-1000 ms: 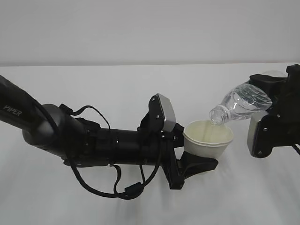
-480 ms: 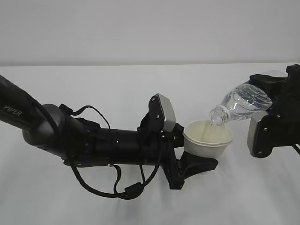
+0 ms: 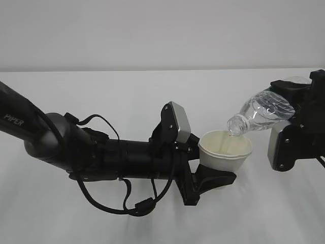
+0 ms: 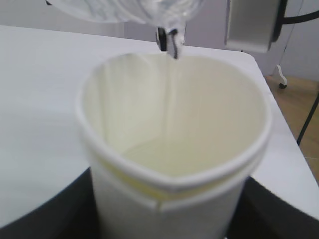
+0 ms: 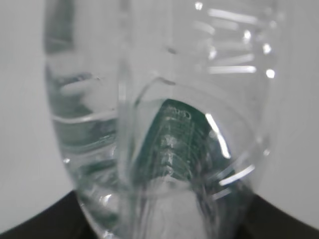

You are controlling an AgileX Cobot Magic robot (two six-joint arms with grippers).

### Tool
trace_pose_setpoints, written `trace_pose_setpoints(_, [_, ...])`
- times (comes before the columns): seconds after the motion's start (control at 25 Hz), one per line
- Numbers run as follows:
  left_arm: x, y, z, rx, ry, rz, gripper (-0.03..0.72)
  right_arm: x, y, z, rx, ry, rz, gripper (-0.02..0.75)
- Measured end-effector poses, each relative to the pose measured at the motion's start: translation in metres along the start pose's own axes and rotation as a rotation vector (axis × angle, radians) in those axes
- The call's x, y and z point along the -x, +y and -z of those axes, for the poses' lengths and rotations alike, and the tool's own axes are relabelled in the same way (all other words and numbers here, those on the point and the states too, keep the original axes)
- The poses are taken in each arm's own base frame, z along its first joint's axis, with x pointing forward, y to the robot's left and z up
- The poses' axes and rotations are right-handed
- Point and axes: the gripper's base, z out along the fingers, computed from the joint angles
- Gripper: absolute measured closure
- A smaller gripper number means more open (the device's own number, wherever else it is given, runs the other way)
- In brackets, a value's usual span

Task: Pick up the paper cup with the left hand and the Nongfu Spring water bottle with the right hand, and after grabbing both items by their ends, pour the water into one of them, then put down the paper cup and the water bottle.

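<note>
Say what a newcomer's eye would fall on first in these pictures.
The tipped Nongfu Spring water bottle, held right of centre by the right claw, its open neck over the paper cup. The left claw holds that cup mid-table; a thin stream of water falls into it.

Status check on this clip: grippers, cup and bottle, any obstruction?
Left gripper shut on paper cup, held upright. Right gripper shut on water bottle, tipped neck-down over the rim, thin stream of water entering. Nothing in the way.
</note>
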Motion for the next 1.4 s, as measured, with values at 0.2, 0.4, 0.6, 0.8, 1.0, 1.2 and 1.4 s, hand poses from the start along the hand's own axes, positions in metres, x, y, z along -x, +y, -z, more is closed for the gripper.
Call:
trace_pose_setpoints(0.2, [0.0, 0.0, 0.0, 0.0, 0.0, 0.0, 0.229, -0.0003, 0.0, 0.0, 0.0, 0.003, 0.008, 0.372])
trace_pose_setpoints(0.4, [0.0, 0.0, 0.0, 0.0, 0.0, 0.0, 0.229, -0.0006, 0.0, 0.0, 0.0, 0.006, 0.013, 0.372])
trace_pose_setpoints(0.6, [0.0, 0.0, 0.0, 0.0, 0.0, 0.0, 0.229, -0.0006, 0.0, 0.0, 0.0, 0.006, 0.016, 0.372])
trace_pose_setpoints(0.8, [-0.0001, 0.0, 0.0, 0.0, 0.001, 0.0, 0.229, -0.0006, 0.0, 0.0, 0.0, 0.006, 0.016, 0.372])
trace_pose_setpoints(1.0, [-0.0002, 0.0001, 0.0, 0.001, 0.002, 0.0, 0.229, -0.0006, 0.0, 0.0, 0.0, 0.006, 0.016, 0.372])
trace_pose_setpoints(1.2, [-0.0002, 0.0001, 0.0, 0.001, 0.002, 0.0, 0.229, -0.0006, 0.0, 0.0, 0.0, 0.006, 0.016, 0.372])
trace_pose_setpoints(1.4, [-0.0002, 0.0001, 0.0, 0.001, 0.002, 0.0, 0.23, -0.0006, 0.0, 0.0, 0.0, 0.006, 0.016, 0.372])
